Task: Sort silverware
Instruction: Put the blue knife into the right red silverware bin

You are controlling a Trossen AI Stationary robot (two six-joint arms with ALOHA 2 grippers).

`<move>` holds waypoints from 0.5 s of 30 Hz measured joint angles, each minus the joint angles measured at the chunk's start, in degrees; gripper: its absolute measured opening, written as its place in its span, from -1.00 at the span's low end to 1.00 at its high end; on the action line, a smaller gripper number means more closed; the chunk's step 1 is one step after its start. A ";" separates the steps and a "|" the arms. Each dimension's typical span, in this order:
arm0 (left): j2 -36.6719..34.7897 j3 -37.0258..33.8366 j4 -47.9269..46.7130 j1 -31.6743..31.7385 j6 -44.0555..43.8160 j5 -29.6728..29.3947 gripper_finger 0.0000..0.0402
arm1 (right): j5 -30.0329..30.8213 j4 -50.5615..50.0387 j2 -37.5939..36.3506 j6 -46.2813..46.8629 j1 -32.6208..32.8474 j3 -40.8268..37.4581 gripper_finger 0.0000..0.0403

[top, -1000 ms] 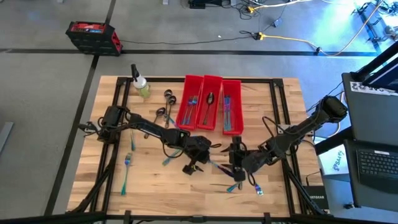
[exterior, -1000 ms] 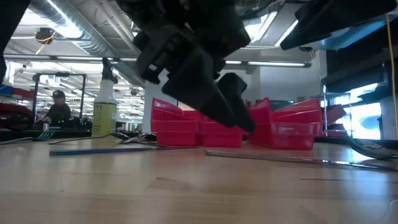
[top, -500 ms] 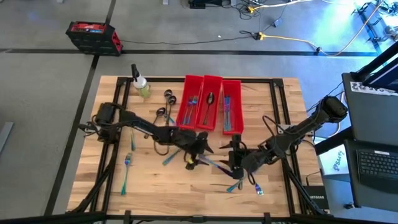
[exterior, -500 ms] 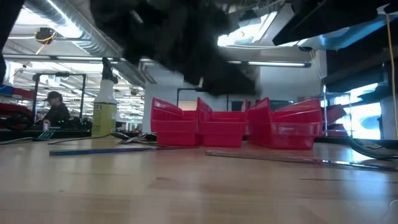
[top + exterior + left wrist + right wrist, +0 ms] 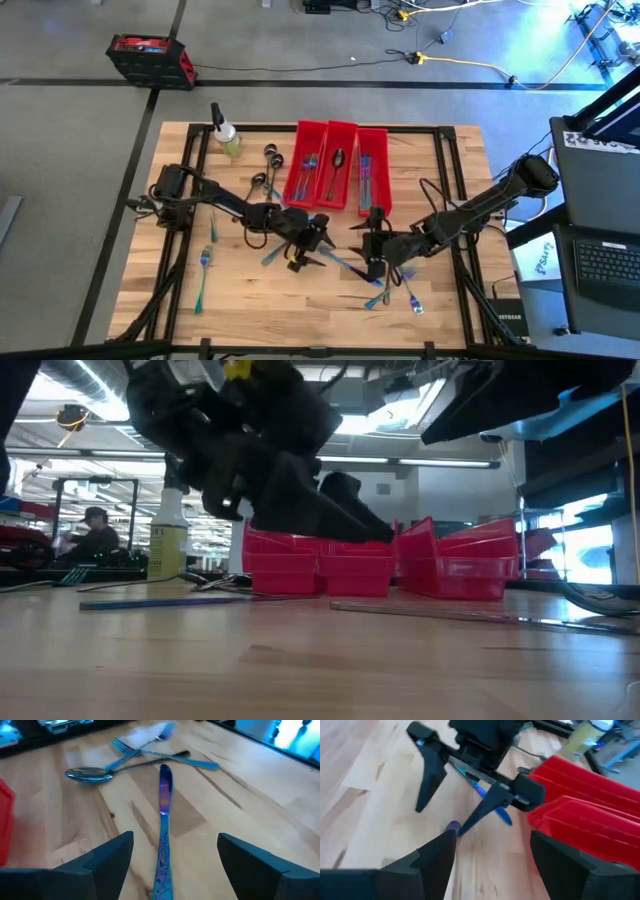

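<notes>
An iridescent blue-purple knife (image 5: pixel 164 820) lies flat on the wooden table, also seen in the high view (image 5: pixel 345 265). My left gripper (image 5: pixel 175 840) hangs low over its handle end, open, one finger on each side and neither touching. Beyond the knife's tip, a spoon (image 5: pixel 90 774) and a fork (image 5: pixel 140 747) lie crossed. My right gripper (image 5: pixel 368 252) hovers open just right of my left gripper (image 5: pixel 318 245), facing it, with nothing between its fingers. Three red bins (image 5: pixel 340 180) side by side at the far middle hold some silverware.
A spray bottle (image 5: pixel 225 135) stands at the far left corner. Dark spoons (image 5: pixel 265 170) lie left of the bins. A fork (image 5: pixel 206 258) and a teal piece (image 5: pixel 200 295) lie near the left edge, more silverware (image 5: pixel 395 298) near the front right. A person (image 5: pixel 95 535) sits far behind.
My left gripper has turned a little, has hardly shifted, and stays open over the knife. My right gripper has edged toward the far edge, still open. The silverware has not moved.
</notes>
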 joint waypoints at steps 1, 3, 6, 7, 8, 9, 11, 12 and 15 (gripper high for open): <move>0.58 -0.04 -0.33 0.10 0.45 1.39 0.38 | 1.07 0.17 0.02 0.19 0.00 0.00 0.20; 2.03 -0.04 0.25 0.04 1.48 4.26 0.38 | 3.25 0.57 0.02 0.31 0.04 0.02 0.20; 4.00 -0.06 2.18 -0.76 1.59 5.10 0.38 | 6.57 0.47 0.02 0.56 0.09 0.01 0.20; 4.31 -0.08 3.15 -0.97 1.59 4.68 0.38 | 7.17 0.47 0.02 0.82 0.09 0.02 0.20; 4.43 -0.08 4.18 -1.09 1.60 4.08 0.38 | 7.56 0.50 0.02 1.11 0.07 0.02 0.20; 4.43 -0.08 5.23 -1.09 1.61 3.89 0.38 | 7.89 0.50 0.02 1.42 0.07 0.01 0.20; 4.75 -0.03 7.72 -0.75 1.62 3.70 0.38 | 8.02 0.52 0.02 1.64 0.07 0.02 0.20; 4.98 0.02 8.21 -0.49 1.54 3.44 0.38 | 8.04 0.51 0.02 1.63 0.07 0.02 0.20; 6.98 -0.02 12.24 0.38 -0.51 2.85 0.38 | 8.02 0.38 0.02 2.02 0.07 0.02 0.20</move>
